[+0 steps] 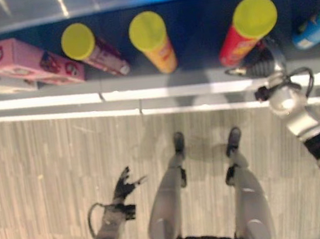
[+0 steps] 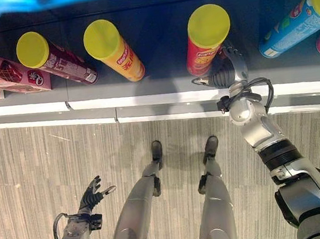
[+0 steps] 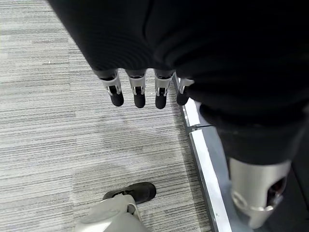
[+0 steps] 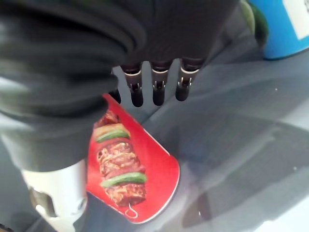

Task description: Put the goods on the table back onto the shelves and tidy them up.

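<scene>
On the dark shelf, my right hand rests just beside the tall red cardboard can with the yellow lid, fingers straight and relaxed, gripping nothing. The can stands upright in the row. I'd judge it best to nudge it gently into line, pushing low so it doesn't tip. My left hand hangs spread over the floor.

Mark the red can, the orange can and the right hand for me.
red can (image 2: 201, 55): right eye view, on its red side wall.
orange can (image 2: 124, 59): right eye view, on its side below the yellow lid.
right hand (image 2: 225, 75): right eye view, on its dark ribbed cover.
</scene>
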Motion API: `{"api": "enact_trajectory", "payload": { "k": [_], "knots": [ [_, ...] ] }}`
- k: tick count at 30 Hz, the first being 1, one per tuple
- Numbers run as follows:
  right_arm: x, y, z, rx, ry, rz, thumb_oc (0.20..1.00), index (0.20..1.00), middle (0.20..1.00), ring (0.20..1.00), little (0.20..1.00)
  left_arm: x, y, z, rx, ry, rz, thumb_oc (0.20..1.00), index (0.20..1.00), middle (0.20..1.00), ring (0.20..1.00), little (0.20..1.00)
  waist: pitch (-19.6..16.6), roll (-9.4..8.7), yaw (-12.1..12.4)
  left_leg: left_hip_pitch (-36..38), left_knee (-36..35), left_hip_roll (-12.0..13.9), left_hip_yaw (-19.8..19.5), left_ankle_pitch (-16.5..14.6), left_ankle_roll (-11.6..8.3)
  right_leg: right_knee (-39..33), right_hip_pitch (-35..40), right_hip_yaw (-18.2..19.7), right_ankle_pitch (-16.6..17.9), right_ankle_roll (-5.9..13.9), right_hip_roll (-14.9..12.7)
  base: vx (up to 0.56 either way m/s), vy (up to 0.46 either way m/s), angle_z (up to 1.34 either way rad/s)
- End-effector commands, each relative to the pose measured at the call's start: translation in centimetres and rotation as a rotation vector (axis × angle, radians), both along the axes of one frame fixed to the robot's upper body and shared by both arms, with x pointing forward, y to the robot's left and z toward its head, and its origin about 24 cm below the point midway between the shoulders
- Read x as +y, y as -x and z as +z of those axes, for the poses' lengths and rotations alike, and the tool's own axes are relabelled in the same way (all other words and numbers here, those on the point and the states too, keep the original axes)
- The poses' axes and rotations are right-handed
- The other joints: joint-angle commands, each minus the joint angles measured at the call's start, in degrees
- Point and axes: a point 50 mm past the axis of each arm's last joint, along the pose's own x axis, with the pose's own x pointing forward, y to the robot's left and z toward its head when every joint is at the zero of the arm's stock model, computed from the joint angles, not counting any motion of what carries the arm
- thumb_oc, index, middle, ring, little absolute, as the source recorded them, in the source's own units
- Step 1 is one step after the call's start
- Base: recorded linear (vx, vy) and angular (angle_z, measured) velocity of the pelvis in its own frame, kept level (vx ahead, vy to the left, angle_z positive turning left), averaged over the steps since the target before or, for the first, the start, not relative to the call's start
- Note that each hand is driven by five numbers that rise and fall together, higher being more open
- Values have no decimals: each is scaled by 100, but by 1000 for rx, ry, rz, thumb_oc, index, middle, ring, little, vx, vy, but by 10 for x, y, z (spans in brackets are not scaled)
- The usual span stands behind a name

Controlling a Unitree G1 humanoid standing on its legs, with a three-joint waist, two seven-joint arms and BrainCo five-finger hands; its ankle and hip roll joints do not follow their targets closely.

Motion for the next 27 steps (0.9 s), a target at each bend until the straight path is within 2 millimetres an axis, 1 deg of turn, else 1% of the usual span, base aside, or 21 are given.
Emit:
{"api": "enact_trajectory", "payload": {
  "k": [1, 5, 9, 11, 12, 13, 14, 15, 16, 17, 19, 20, 21, 24, 27],
  "knots": [
    [-13, 6, 21, -124, 34, -59, 1000, 1000, 1000, 1000, 1000, 21, 14, -1, 20, -52, 44, 1000, 1000, 1000, 1000, 1000, -204, -28, 18, -170, 125, 356, -191, -230, -505, 421, -15, 58, -190, 478, -593, 0, 0, 0],
    [-19, 8, 9, -100, 30, -96, 1000, 1000, 1000, 1000, 1000, 23, 18, -5, 40, -60, 42, 1000, 1000, 1000, 1000, 1000, -339, -41, -4, -49, 60, 364, -183, -245, -506, 361, 90, 48, -196, 490, -579, 9, -2, 0],
    [-19, 8, 9, -100, 30, -96, 1000, 1000, 1000, 1000, 1000, 23, 18, -5, 40, -60, 42, 1000, 1000, 1000, 1000, 1000, -339, -41, -2, -46, 58, 364, -183, -244, -506, 359, 92, 48, -195, 490, -579, 0, 0, 0],
    [-25, 11, -1, -70, 9, -114, 1000, 1000, 1000, 1000, 1000, 21, 19, -7, 51, -55, 46, 1000, 1000, 1000, 1000, 1000, -456, -45, -43, 84, -40, 369, -178, -221, -514, 259, 238, 24, -175, 505, -578, 58, 0, 1],
    [-23, 18, -16, -23, -55, -77, 1000, 1000, 1000, 1000, 1000, 22, 22, -10, 70, -51, 57, 1000, 1000, 1000, 1000, 1000, -559, -89, -81, 228, -176, 388, -160, -170, -526, 161, 349, 13, -154, 516, -540, 61, -2, 2],
    [-23, 18, -16, -23, -55, -78, 1000, 1000, 1000, 1000, 1000, 22, 22, -10, 70, -52, 57, 1000, 1000, 1000, 1000, 1000, -560, -89, -78, 232, -180, 388, -160, -168, -526, 159, 353, 12, -153, 516, -540, 109, -18, -1],
    [-20, 29, -33, 38, -115, -23, 1000, 1000, 1000, 1000, 1000, 24, 27, -14, 98, -47, 75, 1000, 1000, 1000, 1000, 1000, -693, -162, -144, 416, -395, 427, -135, -98, -542, 43, 515, -31, -132, 531, -503, 83, -12, -1],
    [-20, 32, -37, 51, -119, -15, 1000, 1000, 1000, 1000, 1000, 25, 28, -15, 106, -46, 83, 1000, 1000, 1000, 1000, 1000, -743, -188, -170, 455, -477, 436, -135, -49, -544, -19, 551, -42, -99, 538, -498, 83, -11, 0],
    [-20, 32, -37, 51, -119, -15, 1000, 1000, 1000, 1000, 1000, 25, 28, -15, 106, -46, 83, 1000, 1000, 1000, 1000, 1000, -748, -189, -171, 451, -479, 435, -136, -46, -544, -20, 548, -43, -97, 538, -499, 77, -10, 1],
    [-20, 43, -47, 81, -166, 13, 1000, 1000, 1000, 1000, 1000, 27, 32, -18, 126, -48, 101, 1000, 1000, 1000, 1000, 1000, -844, -258, -228, 623, -651, 489, -92, -11, -578, -122, 680, -68, -80, 553, -455, 77, -12, -3],
    [-18, 46, -50, 89, -176, 28, 1000, 1000, 1000, 1000, 1000, 27, 33, -20, 134, -48, 107, 1000, 1000, 1000, 1000, 1000, -902, -286, -247, 648, -720, 487, -85, 23, -573, -174, 699, -76, -52, 560, -450, 77, -8, -5],
    [-17, 56, -57, 112, -188, 52, 1000, 1000, 1000, 1000, 1000, 29, 39, -24, 163, -50, 121, 1000, 1000, 1000, 1000, 1000, -1018, -346, -301, 783, -882, 527, -47, 71, -589, -283, 799, -88, -27, 576, -422, 84, -6, -5],
    [-16, 59, -60, 119, -217, 72, 1000, 1000, 1000, 1000, 1000, 30, 40, -25, 168, -51, 127, 1000, 1000, 1000, 1000, 1000, -1075, -385, -336, 837, -942, 546, -22, 87, -597, -331, 839, -70, -16, 583, -396, 104, -9, -7],
    [-8, 69, -73, 188, -264, 139, 1000, 1000, 1000, 1000, 1000, 32, 45, -29, 199, -55, 137, 1000, 1000, 1000, 1000, 1000, -1228, -491, -401, 1035, -1068, 605, 60, 91, -606, -453, 995, -78, 13, 605, -358, 69, -11, -12],
    [-9, 82, -85, 252, -303, 167, 1000, 1000, 1000, 1000, 1000, 35, 51, -32, 227, -57, 154, 1000, 1000, 1000, 1000, 1000, -1334, -565, -474, 1215, -1103, 638, 108, 60, -603, -493, 1137, -18, -19, 602, -310, 68, -11, -18]
  ]
}}
